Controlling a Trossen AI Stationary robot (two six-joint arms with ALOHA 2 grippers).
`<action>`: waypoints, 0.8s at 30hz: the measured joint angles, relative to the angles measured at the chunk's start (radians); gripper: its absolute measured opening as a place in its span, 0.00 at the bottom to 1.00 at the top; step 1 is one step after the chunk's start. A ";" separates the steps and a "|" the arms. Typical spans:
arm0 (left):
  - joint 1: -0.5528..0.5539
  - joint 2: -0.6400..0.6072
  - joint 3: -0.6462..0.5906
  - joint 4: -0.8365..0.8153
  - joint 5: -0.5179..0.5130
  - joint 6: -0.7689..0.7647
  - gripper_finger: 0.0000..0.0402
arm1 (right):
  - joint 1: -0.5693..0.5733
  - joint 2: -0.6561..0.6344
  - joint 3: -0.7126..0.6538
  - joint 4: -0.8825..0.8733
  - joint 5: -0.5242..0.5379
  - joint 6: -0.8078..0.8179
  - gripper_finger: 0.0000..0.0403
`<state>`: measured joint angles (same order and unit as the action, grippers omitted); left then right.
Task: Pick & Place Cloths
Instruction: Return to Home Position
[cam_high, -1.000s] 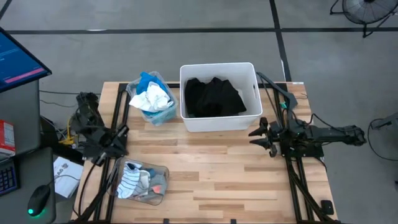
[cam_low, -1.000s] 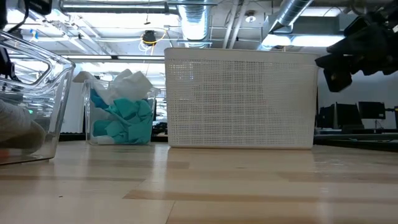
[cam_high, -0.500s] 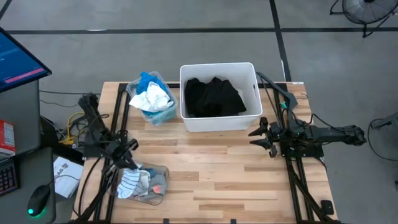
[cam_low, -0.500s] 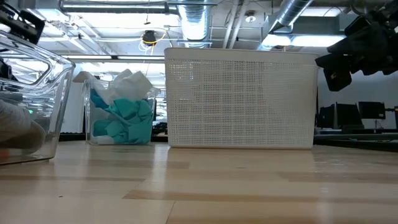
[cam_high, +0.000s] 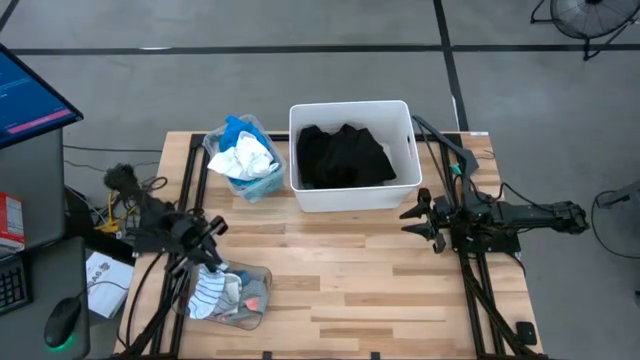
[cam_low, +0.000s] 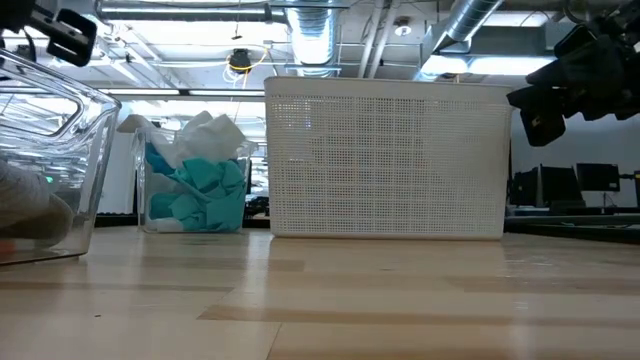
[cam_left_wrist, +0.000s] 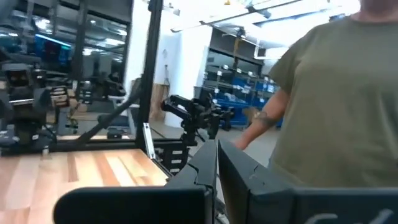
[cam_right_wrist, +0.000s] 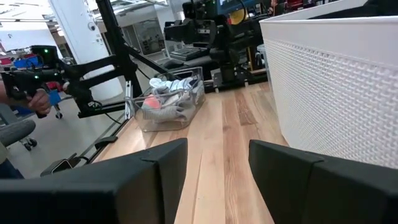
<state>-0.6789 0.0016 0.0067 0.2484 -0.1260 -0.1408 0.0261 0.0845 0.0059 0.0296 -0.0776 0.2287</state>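
Since sorting looks finished, homing remains

Socks fill the near clear bin, black garment the white tub. Right gripper waits released; left gripper hangs clenched, empty, beside the socks' bin and, I judge, must next fold home.

1. The left arm and the right arm are both matte black, built of slim jointed segments.
2. A black cable arcs to the right arm, which carries a small green mark.
3. The right arm's fingers are broad, flat, dark blocks with softly rounded edges.
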 joint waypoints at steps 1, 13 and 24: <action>0.046 0.002 0.000 -0.005 0.061 -0.005 0.00 | 0.000 0.000 0.000 0.000 0.000 0.000 0.42; 0.388 0.008 0.000 -0.148 0.296 0.029 0.00 | 0.000 0.000 -0.001 0.000 0.000 0.000 0.42; 0.397 0.050 0.000 -0.189 0.313 0.024 0.00 | 0.000 0.000 -0.001 0.000 0.000 0.000 0.42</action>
<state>-0.2816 0.0514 0.0063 0.0593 0.1875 -0.1166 0.0261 0.0849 0.0051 0.0296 -0.0780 0.2287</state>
